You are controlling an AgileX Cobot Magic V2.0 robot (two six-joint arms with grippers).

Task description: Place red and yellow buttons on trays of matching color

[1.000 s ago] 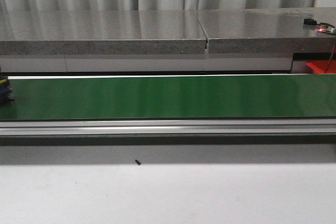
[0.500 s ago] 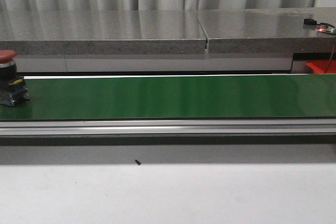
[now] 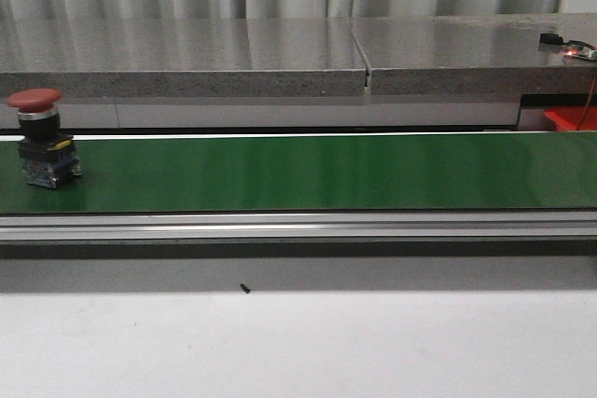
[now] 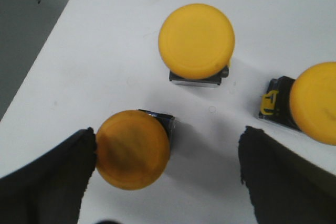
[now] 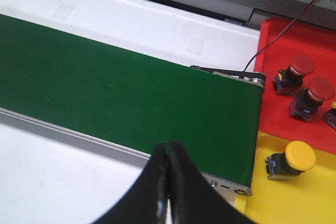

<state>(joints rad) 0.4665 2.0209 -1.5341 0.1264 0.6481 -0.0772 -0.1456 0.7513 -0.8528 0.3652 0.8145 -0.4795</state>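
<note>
A red button (image 3: 37,135) with a dark base stands upright on the green belt (image 3: 308,172) at its far left. Neither gripper shows in the front view. In the left wrist view, my left gripper (image 4: 169,142) is open over a white surface with three yellow buttons; the nearest one (image 4: 132,149) lies between the jaws, against one finger (image 4: 50,179). In the right wrist view, my right gripper (image 5: 168,150) is shut and empty above the belt's near rail. Beyond the belt's end, a red tray (image 5: 294,38) holds red buttons (image 5: 302,65) and a yellow tray (image 5: 310,203) holds one yellow button (image 5: 298,157).
Two more yellow buttons (image 4: 196,40) (image 4: 315,109) stand apart on the white surface (image 4: 105,51), whose edge runs close by. A grey stone ledge (image 3: 280,58) runs behind the belt. A small board with a lit red light (image 3: 569,47) and a wire sits on the ledge.
The red button has come in from the left edge and ridden rightward along the belt; it now shows whole.
</note>
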